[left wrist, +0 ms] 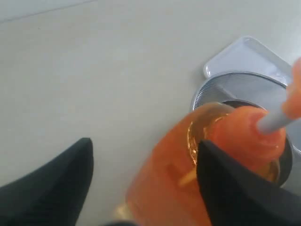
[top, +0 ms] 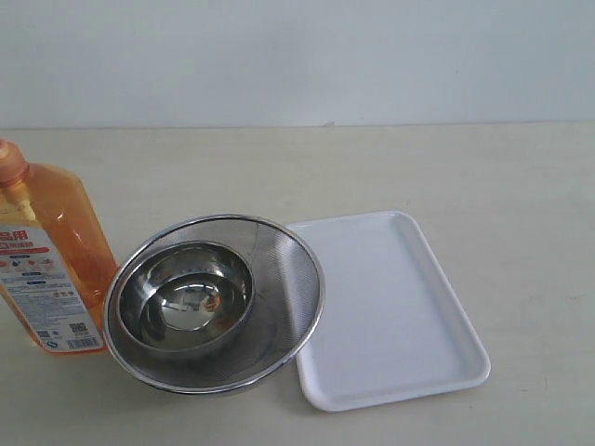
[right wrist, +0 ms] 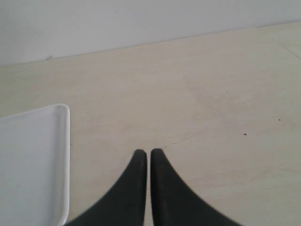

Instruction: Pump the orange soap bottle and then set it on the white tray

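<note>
Orange soap bottle (top: 56, 251) | left end effector (left wrist: 145, 142) spread short of it, off-centre, not gripping — centre before squeezing | right end effector (right wrist: 148, 151) closed, empty

The orange soap bottle (top: 56, 251) was translucent orange, its label white with an orange band and small dark print (too fine to read), its pump stem (left wrist: 275, 121) white. The white tray (top: 386, 311) was plain white. The strainer bowl (top: 279, 279) showed silvery fine mesh, the inner bowl (top: 186, 295) mirror-bright steel. The table (top: 418, 167) was pale beige, and the left gripper (left wrist: 145, 143) and right gripper (right wrist: 148, 153) black.
</note>
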Action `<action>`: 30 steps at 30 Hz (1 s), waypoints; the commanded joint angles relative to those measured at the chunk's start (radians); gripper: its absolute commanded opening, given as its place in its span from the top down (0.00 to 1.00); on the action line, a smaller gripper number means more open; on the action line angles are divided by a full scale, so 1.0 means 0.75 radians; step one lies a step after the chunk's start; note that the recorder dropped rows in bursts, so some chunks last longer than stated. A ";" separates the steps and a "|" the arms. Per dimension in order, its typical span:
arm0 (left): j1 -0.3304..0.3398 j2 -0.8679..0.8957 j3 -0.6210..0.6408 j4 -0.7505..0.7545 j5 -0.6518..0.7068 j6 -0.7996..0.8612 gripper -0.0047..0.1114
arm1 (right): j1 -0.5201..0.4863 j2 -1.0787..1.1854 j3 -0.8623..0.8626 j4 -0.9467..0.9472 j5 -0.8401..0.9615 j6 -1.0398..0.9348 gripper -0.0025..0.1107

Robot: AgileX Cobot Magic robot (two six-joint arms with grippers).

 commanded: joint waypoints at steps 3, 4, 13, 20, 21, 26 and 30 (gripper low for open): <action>-0.005 -0.009 0.048 -0.035 0.105 0.127 0.45 | -0.001 -0.007 -0.001 -0.007 -0.008 0.005 0.98; -0.005 -0.009 0.052 -0.041 0.105 0.163 0.45 | -0.001 -0.007 -0.001 -0.007 -0.008 0.005 0.98; -0.005 0.062 0.055 -0.047 0.105 0.261 0.45 | -0.001 -0.007 -0.001 -0.007 -0.008 0.005 0.98; -0.034 0.064 0.125 -0.147 0.105 0.261 0.25 | -0.001 -0.007 -0.001 -0.007 -0.008 0.005 0.98; -0.034 0.064 0.128 -0.164 0.105 0.261 0.23 | -0.001 -0.007 -0.001 -0.007 -0.008 0.005 0.98; -0.034 0.064 0.164 -0.239 0.105 0.333 0.22 | -0.001 -0.007 -0.001 -0.007 -0.015 0.005 0.98; -0.034 0.064 0.196 -0.233 0.105 0.419 0.22 | -0.001 -0.007 -0.001 -0.007 -0.012 0.005 0.98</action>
